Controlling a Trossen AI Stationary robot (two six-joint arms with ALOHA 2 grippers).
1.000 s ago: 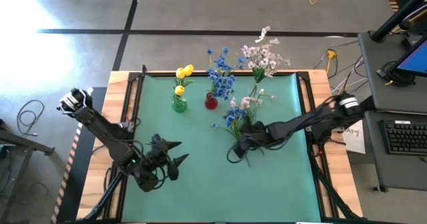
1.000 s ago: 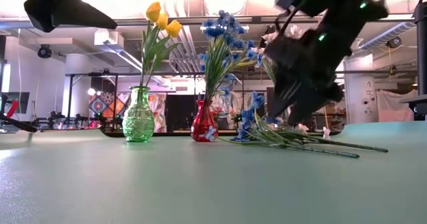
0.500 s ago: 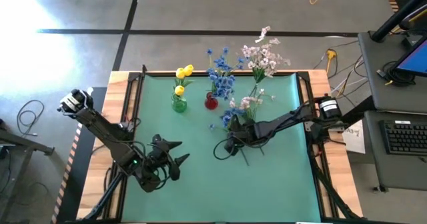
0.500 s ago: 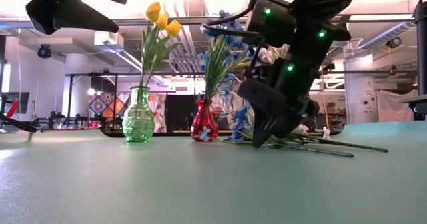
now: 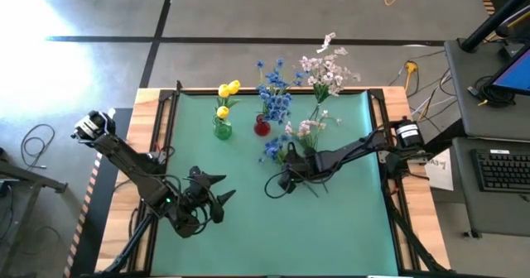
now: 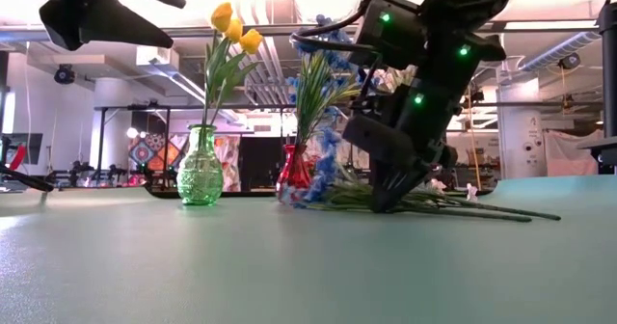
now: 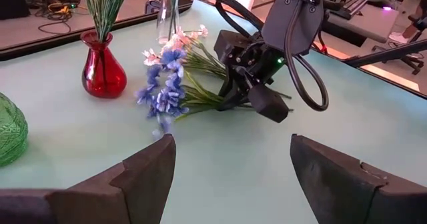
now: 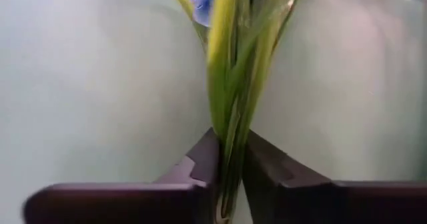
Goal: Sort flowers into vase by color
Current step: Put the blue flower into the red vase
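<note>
Right gripper (image 5: 290, 177) is down at the green table mat (image 5: 348, 228), its two dark fingers (image 8: 200, 164) pinched narrow around a bundle of green stems (image 8: 230, 111); the right wrist view shows the stems squeezed between the pads. The bundle belongs to the loose flowers lying on the mat, a blue blossom spray (image 7: 163, 91) and a pink-white spray (image 7: 175, 43) with their stems running under the gripper. How many stems sit in the grip cannot be counted.

Three vases stand toward the far edge of the mat. A green glass vase (image 6: 200, 167) holds yellow tulip buds (image 6: 234, 27), three of them showing. A red vase (image 6: 294, 175) just beside it holds one bunch of blue blossoms (image 5: 273, 92). A clear vase (image 7: 168, 11) farther along holds a tall pink-white spray (image 5: 330, 69). The loose blue heads lie close in front of the red vase, apart from it.

Left gripper (image 5: 217, 189) hangs above the near left part of the mat, well away from the flowers, fingers spread wide and holding nothing; the left wrist view looks between them toward the right arm.

Between the left gripper and the flowers the mat is bare. Around the table are a grey floor with cables (image 5: 37, 141), and a side desk with a keyboard (image 5: 503, 169) by the right arm's base.
</note>
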